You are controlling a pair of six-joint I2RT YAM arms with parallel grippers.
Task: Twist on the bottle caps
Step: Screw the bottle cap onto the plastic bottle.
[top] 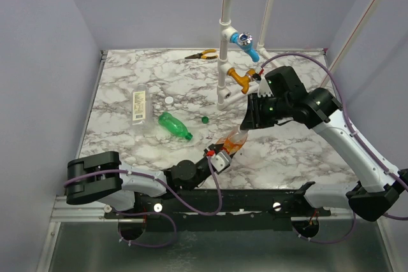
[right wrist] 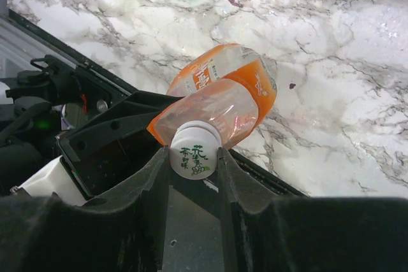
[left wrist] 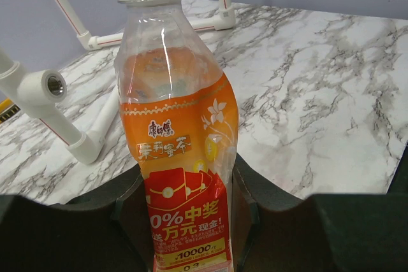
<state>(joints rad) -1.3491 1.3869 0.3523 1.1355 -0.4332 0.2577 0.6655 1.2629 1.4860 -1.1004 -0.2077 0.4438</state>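
My left gripper [left wrist: 185,221] is shut on the lower body of the wide orange bottle [left wrist: 178,157], which tilts up off the table near the front edge [top: 233,143]. A white bottle cap [right wrist: 194,151] with green print sits on the bottle's neck. My right gripper [right wrist: 194,160] is shut on that cap, one finger touching each side. The slim green bottle [top: 174,125] lies uncapped mid-table, with the dark green cap [top: 205,119] loose to its right. The clear bottle with the pale label [top: 139,106] lies at the left, a small white cap [top: 169,100] next to it.
A white pipe frame [top: 224,42] stands at the back centre with a blue tap handle [top: 245,41] and an orange one [top: 241,78], close behind my right arm. Pliers [top: 201,55] lie at the far edge. The arms' mounting rail [top: 255,199] runs along the front.
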